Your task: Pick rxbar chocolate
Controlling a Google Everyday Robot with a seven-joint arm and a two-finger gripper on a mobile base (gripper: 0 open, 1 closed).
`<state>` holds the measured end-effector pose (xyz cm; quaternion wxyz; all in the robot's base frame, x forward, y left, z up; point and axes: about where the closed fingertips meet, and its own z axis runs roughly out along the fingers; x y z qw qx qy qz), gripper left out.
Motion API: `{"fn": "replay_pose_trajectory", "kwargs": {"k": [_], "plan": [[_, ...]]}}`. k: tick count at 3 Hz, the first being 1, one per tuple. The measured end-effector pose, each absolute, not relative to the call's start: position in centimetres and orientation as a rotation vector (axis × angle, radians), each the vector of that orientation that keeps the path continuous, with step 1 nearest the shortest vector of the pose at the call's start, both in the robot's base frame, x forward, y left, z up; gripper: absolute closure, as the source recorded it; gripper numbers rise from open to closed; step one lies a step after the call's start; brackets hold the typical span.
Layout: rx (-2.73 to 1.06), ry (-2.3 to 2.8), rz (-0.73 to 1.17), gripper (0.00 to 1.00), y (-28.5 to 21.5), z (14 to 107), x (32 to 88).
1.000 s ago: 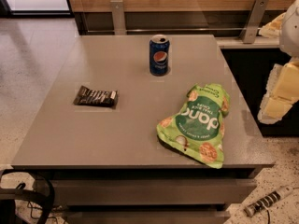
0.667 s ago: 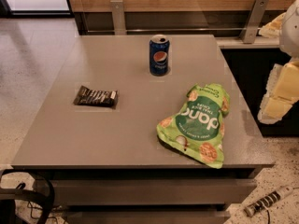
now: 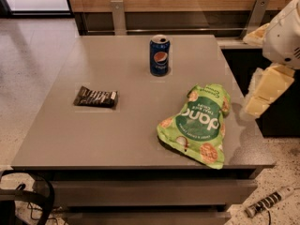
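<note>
The rxbar chocolate (image 3: 95,97) is a small flat dark wrapper with white lettering and a pale right end. It lies flat on the left part of the grey table (image 3: 117,135). My gripper (image 3: 263,92) hangs at the right edge of the view, just past the table's right edge and beside the green bag. It is far to the right of the bar and holds nothing that I can see. The white arm (image 3: 283,32) rises above it.
A blue soda can (image 3: 160,55) stands upright at the back middle of the table. A large green chip bag (image 3: 198,123) lies at the front right, between the gripper and the bar. A wooden wall with metal posts runs behind. Cables lie on the floor at the front.
The gripper has shifted slightly left, toward the table's right edge. The bar, can and bag have not moved.
</note>
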<state>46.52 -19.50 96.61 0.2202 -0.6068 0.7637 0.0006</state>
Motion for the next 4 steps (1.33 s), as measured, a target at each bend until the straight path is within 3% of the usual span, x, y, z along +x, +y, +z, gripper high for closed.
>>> {"fn": "replay_pose_trajectory", "kwargs": {"k": [2, 3, 4], "plan": [[-1.51, 1.806, 0.469, 0.0, -10.0, 91.6, 52.4], [-1.457, 1.639, 0.659, 0.0, -0.5, 89.8, 52.0], [-1.457, 1.64, 0.659, 0.0, -0.5, 89.8, 52.0]]}}
